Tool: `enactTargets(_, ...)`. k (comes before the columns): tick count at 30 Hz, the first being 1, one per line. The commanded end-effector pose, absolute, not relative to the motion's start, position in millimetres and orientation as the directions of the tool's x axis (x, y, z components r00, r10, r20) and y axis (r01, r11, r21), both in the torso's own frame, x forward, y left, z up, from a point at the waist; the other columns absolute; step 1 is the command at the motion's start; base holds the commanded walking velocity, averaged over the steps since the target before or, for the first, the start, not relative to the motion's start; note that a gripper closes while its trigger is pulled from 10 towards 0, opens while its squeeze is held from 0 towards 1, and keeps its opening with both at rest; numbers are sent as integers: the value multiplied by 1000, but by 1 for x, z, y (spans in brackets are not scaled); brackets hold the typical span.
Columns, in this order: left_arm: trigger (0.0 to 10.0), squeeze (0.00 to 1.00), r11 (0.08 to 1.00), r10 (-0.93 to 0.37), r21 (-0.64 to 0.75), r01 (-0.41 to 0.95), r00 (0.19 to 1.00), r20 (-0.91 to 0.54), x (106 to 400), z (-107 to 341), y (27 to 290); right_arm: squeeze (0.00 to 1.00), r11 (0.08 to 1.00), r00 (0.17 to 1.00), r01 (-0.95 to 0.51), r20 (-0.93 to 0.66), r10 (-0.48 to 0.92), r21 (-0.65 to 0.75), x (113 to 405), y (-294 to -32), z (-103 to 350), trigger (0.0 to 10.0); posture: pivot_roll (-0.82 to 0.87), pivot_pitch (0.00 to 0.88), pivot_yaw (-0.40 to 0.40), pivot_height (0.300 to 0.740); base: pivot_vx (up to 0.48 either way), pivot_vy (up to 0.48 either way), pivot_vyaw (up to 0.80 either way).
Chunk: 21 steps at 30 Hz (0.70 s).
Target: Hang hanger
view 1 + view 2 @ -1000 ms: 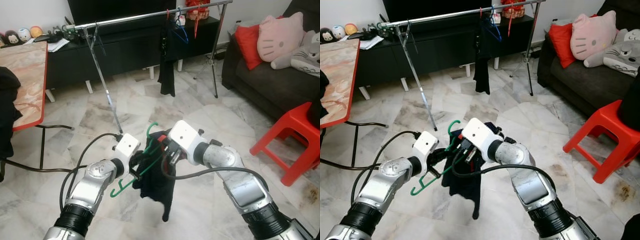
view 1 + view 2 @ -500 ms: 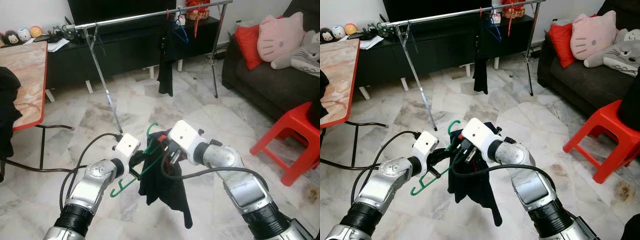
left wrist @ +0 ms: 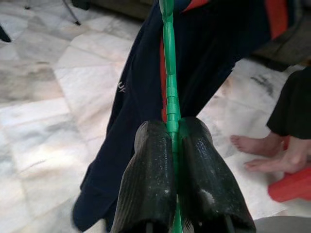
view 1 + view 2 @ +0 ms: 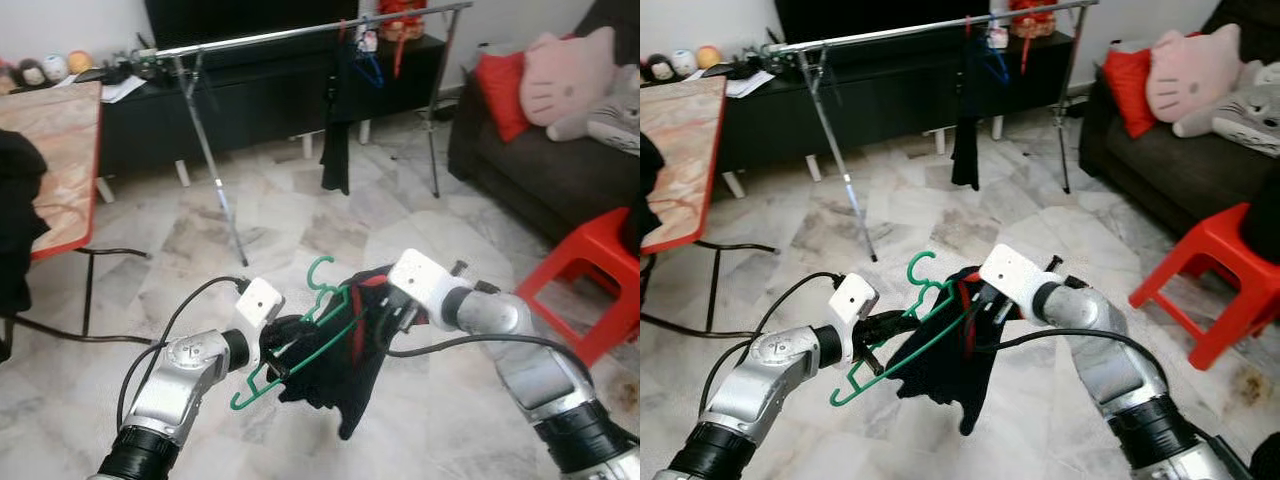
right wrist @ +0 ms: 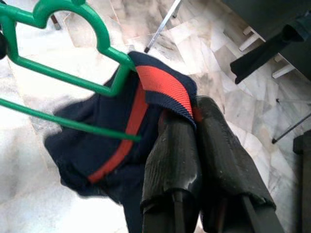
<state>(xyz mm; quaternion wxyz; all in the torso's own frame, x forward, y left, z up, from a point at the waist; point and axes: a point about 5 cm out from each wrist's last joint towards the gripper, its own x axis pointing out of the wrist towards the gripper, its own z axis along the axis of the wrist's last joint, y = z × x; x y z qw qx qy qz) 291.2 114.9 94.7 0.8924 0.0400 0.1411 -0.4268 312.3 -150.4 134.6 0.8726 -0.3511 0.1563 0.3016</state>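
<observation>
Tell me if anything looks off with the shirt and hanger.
The dark shirt is bunched in a clump on the green hanger instead of draped over both its arms. The hanger tilts steeply, gripped at one arm by the left gripper, while the right gripper pinches the red-trimmed collar.

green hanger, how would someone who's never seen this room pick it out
Start at the long metal clothes rail across the back of the room, then drop to the two silver arms in front. The green hanger is between them, pinched by the left end effector, carrying a dark garment with red trim.
</observation>
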Motion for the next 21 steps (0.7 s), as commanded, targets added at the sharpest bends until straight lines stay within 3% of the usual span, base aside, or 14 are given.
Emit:
enactTargets(1,10000,0,621,-761,-11,784,599,-248,294,106,115,0,565,781,-623,-462,420,-540,314,-150,141,10000,-55,0,-2,740,0,0,0)
enactTargets(6,10000,0,607,-775,-20,794,586,-236,292,107,114,0,558,775,-632,-458,436,-538,313,-149,140,10000,-58,0,-4,740,0,0,0)
enactTargets(12,10000,0,524,-836,-59,850,500,-226,283,110,109,0,529,758,-652,-454,468,-544,313,-149,142,10000,-57,0,-4,740,0,0,0)
enactTargets(21,10000,0,513,-840,-58,856,487,-240,281,106,107,0,461,676,-712,-342,652,-529,304,-121,166,10000,-64,0,-3,740,0,0,0)
